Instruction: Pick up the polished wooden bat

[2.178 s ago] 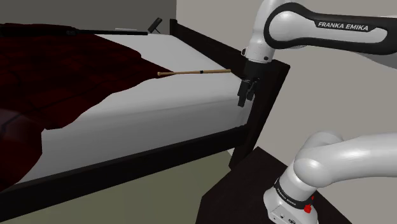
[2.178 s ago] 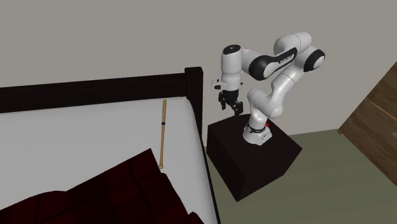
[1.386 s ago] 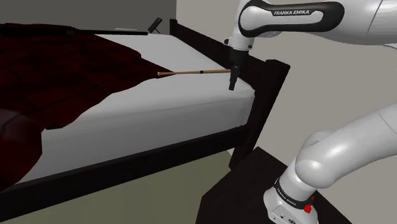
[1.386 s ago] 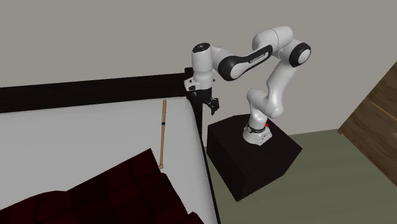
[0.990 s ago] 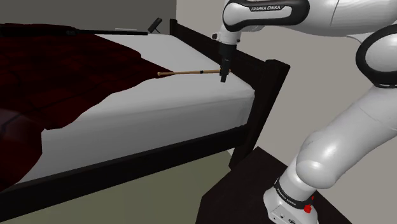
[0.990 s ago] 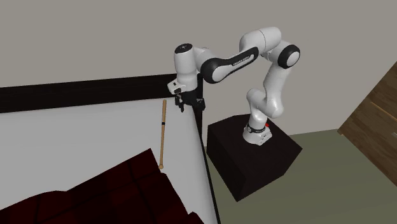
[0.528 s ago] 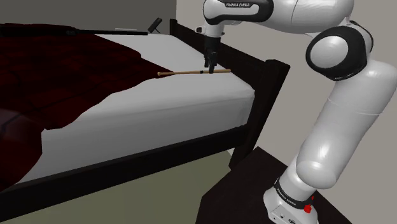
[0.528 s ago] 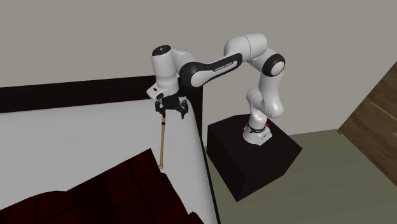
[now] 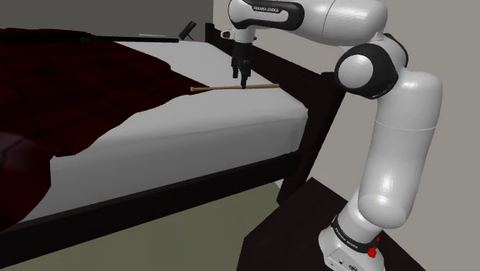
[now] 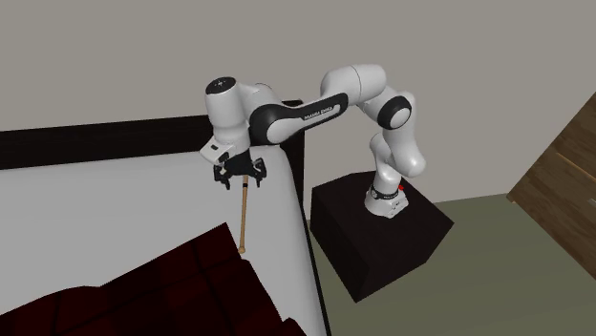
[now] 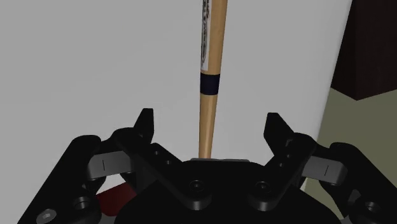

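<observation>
Bed: I see a white mattress (image 9: 208, 135) in a dark frame (image 9: 327, 115). It takes up most of the shoulder view's left.
Blanket: a dark red blanket (image 9: 77, 81) lies rumpled over the mattress, on the side away from the arm.
Arm: the white arm (image 9: 400, 154) reaches from its base over the corner of the bed. I read "FRANKA EMIKA" in white on its dark forearm band.
Stand: a black box (image 10: 382, 239) sits on the floor just beside the bed's corner post.
Bat: the wooden bat (image 9: 223, 88) (image 10: 244, 215) (image 11: 208, 83) lies flat on the bare mattress near the dark end board. Its knob end is just beside the blanket's edge.
Gripper: the black gripper (image 9: 241, 77) (image 10: 239, 179) (image 11: 210, 121) points down over the bat. Its fingers (image 11: 146, 124) are spread wide, the shaft runs between them, and neither touches it.
Markings: a dark band rings the shaft just ahead of the fingers. Beyond it the barrel carries what looks like a printed label, which I cannot read.
</observation>
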Controlling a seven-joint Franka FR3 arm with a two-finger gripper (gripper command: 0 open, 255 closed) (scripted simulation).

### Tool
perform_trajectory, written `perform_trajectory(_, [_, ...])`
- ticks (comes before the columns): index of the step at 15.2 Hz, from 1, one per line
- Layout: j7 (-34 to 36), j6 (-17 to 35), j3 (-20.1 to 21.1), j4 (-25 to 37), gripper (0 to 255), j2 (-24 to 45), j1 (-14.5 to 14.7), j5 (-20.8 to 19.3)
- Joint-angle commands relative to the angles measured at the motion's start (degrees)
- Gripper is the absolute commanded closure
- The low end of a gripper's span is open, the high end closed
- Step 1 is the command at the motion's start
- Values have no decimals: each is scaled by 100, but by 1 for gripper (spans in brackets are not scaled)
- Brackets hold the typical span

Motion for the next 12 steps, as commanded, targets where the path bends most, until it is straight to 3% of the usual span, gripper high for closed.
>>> perform_trajectory(1, [-8, 169, 5, -207, 0, -44, 11, -9])
perform_trajectory(6, [-3, 471, 7, -564, 0, -100, 22, -16])
perform_trajectory(7, [-8, 479, 5, -587, 255, -114, 20, -18])
perform_trajectory(12, [-7, 470, 6, -572, 255, -109, 20, -17])
